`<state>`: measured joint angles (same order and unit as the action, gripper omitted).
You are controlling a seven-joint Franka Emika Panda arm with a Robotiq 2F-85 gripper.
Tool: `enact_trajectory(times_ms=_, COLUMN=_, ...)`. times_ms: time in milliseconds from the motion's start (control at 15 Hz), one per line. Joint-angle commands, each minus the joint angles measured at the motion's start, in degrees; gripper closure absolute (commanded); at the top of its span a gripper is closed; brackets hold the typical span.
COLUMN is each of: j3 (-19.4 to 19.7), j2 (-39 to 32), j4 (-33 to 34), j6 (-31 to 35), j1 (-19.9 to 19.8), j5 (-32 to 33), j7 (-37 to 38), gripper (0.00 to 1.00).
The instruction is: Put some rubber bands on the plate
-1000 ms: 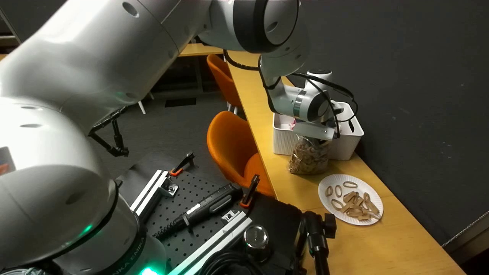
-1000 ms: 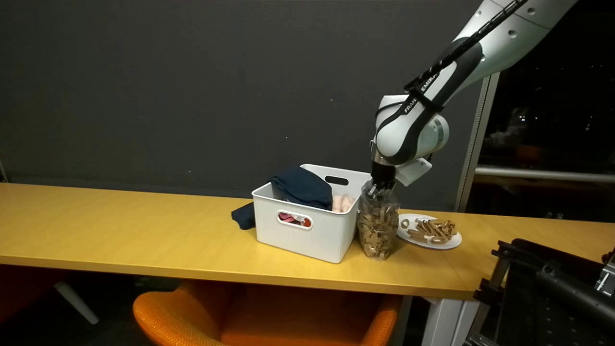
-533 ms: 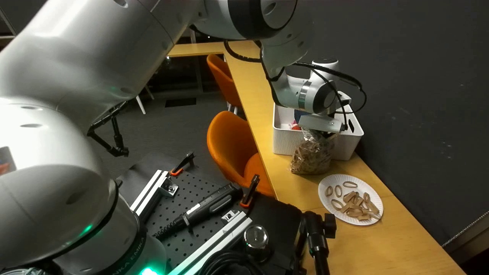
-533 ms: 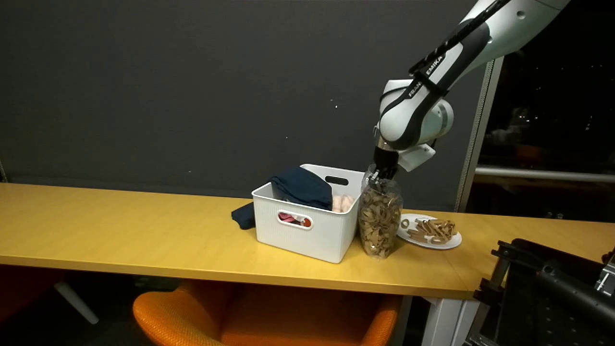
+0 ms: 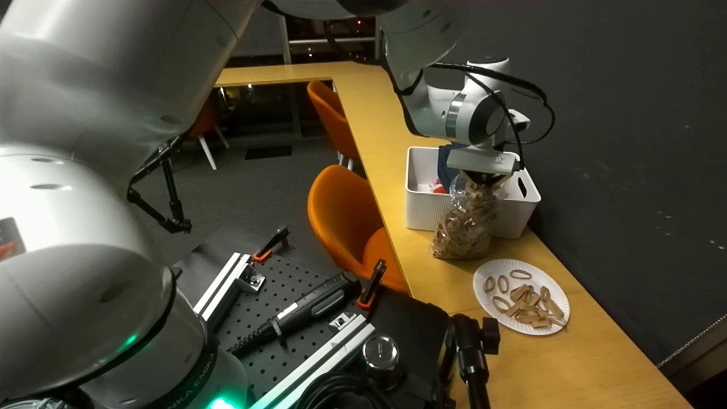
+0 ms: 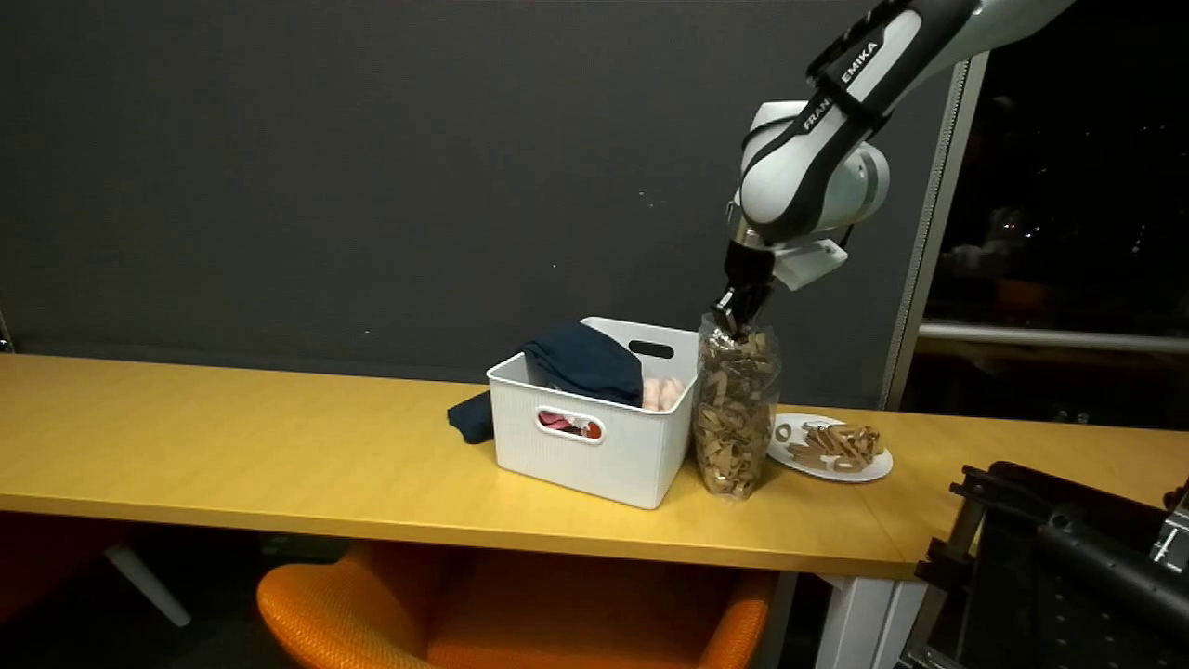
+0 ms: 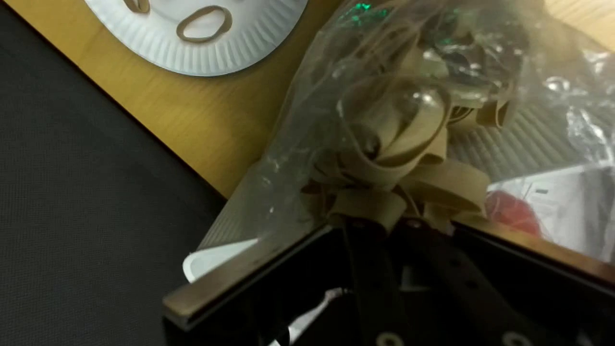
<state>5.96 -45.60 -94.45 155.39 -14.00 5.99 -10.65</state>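
A clear plastic bag (image 5: 460, 238) full of tan rubber bands stands on the table against the white basket; it also shows in an exterior view (image 6: 734, 427). My gripper (image 5: 484, 180) points down at the bag's open top, also in an exterior view (image 6: 734, 323). In the wrist view the gripper (image 7: 387, 225) is shut on a bunch of rubber bands (image 7: 367, 204), with the clear film around them. The bunch is not yet free of the bag. The white paper plate (image 5: 538, 278) holds several rubber bands (image 5: 525, 314); its rim shows in the wrist view (image 7: 211, 62).
The white basket (image 6: 576, 455), holding dark blue cloth (image 6: 590, 362) and other items, stands right beside the bag. A dark wall (image 5: 596, 170) runs along the table's (image 5: 568, 375) back edge. An orange chair (image 5: 341, 213) and a black clamp stand (image 5: 474, 346) are at the table's front side.
My gripper has risen from inside the bag to its mouth. The bag top has stretched upward with it and a bunch of rubber bands has come up. Plate and basket are unmoved.
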Motion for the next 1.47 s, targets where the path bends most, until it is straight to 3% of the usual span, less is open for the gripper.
enact_trajectory(times_ms=0, j3=0.71, j2=6.15, j4=-4.88, j6=0.67, j1=0.7, j5=-0.06, j7=0.9, gripper=0.98)
enact_trajectory(times_ms=467, j3=1.65, j2=14.94, j4=-9.46, j6=-0.8, j1=1.33, j5=0.13, j7=2.9, gripper=0.98)
enact_trajectory(times_ms=800, j3=4.98, j2=20.01, j4=-13.84, j6=-2.88, j1=1.42, j5=1.12, j7=5.46, gripper=0.98)
enact_trajectory(times_ms=1067, j3=11.18, j2=18.22, j4=-14.44, j6=-2.31, j1=2.28, j5=4.72, j7=11.05, gripper=0.98)
enact_trajectory(times_ms=1400, j3=20.61, j2=9.48, j4=-12.6, j6=0.58, j1=6.28, j5=13.98, j7=23.83, gripper=0.98)
